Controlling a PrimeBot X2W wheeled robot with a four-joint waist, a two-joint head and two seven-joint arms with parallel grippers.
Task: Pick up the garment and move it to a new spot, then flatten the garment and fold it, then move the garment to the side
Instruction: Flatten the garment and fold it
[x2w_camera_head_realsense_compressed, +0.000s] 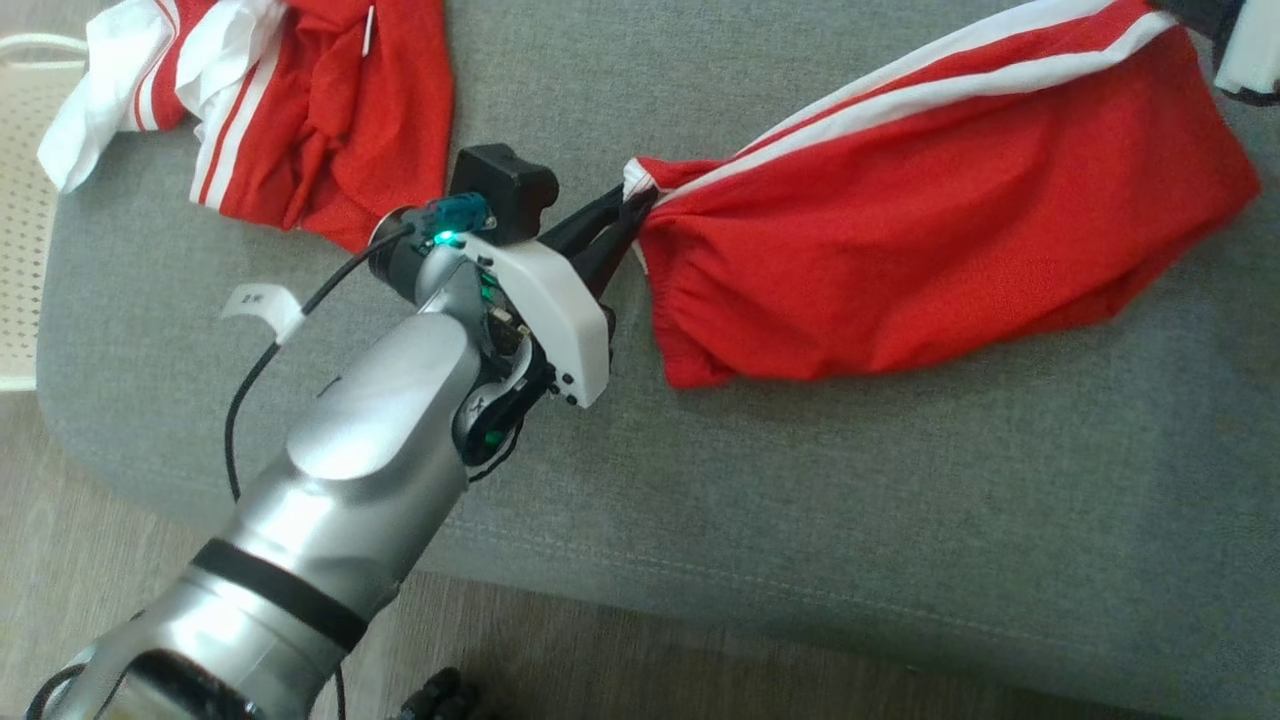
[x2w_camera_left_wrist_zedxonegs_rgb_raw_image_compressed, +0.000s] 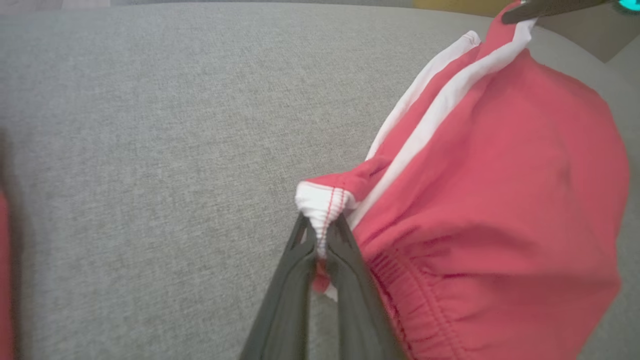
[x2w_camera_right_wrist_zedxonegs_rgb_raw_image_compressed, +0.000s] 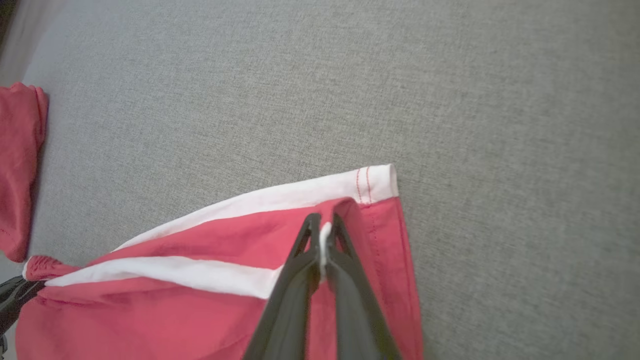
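- A grey upholstered surface (x2w_camera_head_realsense_compressed: 900, 520) is seen under everything, edged by wooden floor (x2w_camera_head_realsense_compressed: 80, 560) on the near side.
- The red garment (x2w_camera_head_realsense_compressed: 930, 220) with white stripes is held stretched over the right part of that surface, between the two hands.
- A heap of red and white cloth (x2w_camera_head_realsense_compressed: 330, 110) is seen at the far left, well apart from the garment.
- A cream perforated basket (x2w_camera_head_realsense_compressed: 20, 200) is set beside the surface's left edge.
- The left hand (x2w_camera_head_realsense_compressed: 625, 215) is pinched on the garment's gathered waistband end.
- The right hand (x2w_camera_right_wrist_zedxonegs_rgb_raw_image_compressed: 322, 230) is pinched on the striped hem corner.

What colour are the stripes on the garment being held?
White stripes on the red garment; clearest in the left wrist view.
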